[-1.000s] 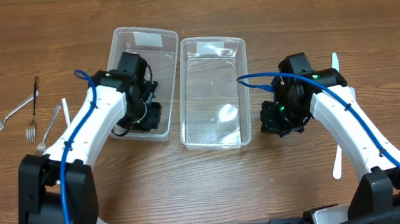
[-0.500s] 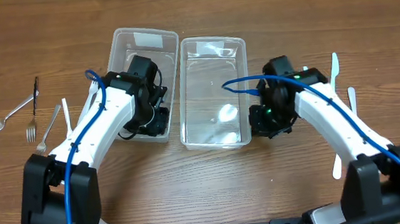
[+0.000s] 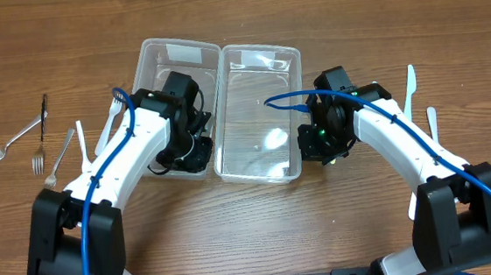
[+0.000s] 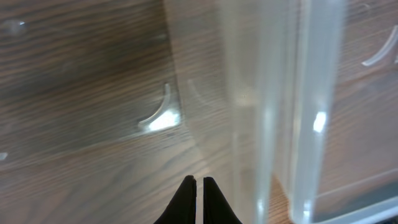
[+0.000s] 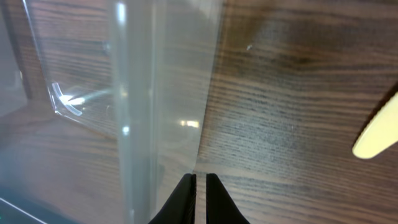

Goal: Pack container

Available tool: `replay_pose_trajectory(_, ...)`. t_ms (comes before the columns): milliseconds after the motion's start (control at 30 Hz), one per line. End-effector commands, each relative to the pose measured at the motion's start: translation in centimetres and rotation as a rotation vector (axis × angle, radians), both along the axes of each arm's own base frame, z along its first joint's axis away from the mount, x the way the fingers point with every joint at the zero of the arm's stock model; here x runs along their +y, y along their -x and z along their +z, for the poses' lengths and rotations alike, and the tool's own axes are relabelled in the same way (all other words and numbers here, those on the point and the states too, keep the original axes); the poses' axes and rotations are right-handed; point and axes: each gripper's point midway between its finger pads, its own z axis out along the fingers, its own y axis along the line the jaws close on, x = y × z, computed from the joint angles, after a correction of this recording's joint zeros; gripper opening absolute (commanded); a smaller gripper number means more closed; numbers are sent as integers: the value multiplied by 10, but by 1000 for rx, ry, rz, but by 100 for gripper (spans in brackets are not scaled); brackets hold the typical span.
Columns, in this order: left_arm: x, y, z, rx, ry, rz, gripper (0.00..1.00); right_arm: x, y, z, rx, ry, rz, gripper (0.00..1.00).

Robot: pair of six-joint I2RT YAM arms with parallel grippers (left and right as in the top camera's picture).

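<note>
Evidently two clear tubs are set side by side in the upper middle of the overhead view, long walls touching or nearly so: the left tub (image 3: 176, 42) and the right tub (image 3: 260, 48). Both are seen to hold no cutlery.

The left gripper (image 4: 198, 186) is lowered inside the left tub, close to its right wall, with its fingers pressed almost together on nothing visible. The right gripper (image 5: 199, 183) is placed against the outer right wall of the right tub, its fingers likewise closed to a sliver. Whether the thin wall is nipped there cannot be told.

The tubs are judged light, thin-walled and springy, and smooth enough to slide on the table (image 3: 236, 235) under a sideways nudge. A wall would likely bow if squeezed at mid-span. A hold is better taken on the rolled rim near a corner, where the plastic is stiffest.

Forks (image 3: 17, 138) are laid at far left, and white cutlery (image 3: 411, 83) at far right. These are judged light, rigid and low-lying, best pinched across the handle.
</note>
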Motion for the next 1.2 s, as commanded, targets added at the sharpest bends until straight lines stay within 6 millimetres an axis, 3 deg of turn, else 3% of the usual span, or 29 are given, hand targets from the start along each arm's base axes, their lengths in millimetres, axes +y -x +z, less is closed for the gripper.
replay_pose_trajectory(0, -16, 2, 5, 5, 43, -15, 7, 4, -3, 0, -15, -16, 16, 9)
replay_pose_trajectory(200, -26, 2, 5, -11, 52, -38, 7, -4, -13, -3, -50, 23, -7, 12)
replay_pose_trajectory(333, -30, 1, 6, -19, 56, -47, 7, -25, -26, -3, -80, 105, -77, 12)
replay_pose_trajectory(567, -33, -6, 6, -48, 69, -48, 7, -60, -54, 12, -138, 156, -189, 12)
replay_pose_trajectory(833, -38, -17, 10, -90, 87, -42, 8, -94, -70, 29, -167, 197, -279, 12)
replay_pose_trajectory(1167, -60, -47, 43, -217, 140, -68, 8, -129, -84, 81, -211, 254, -363, 14)
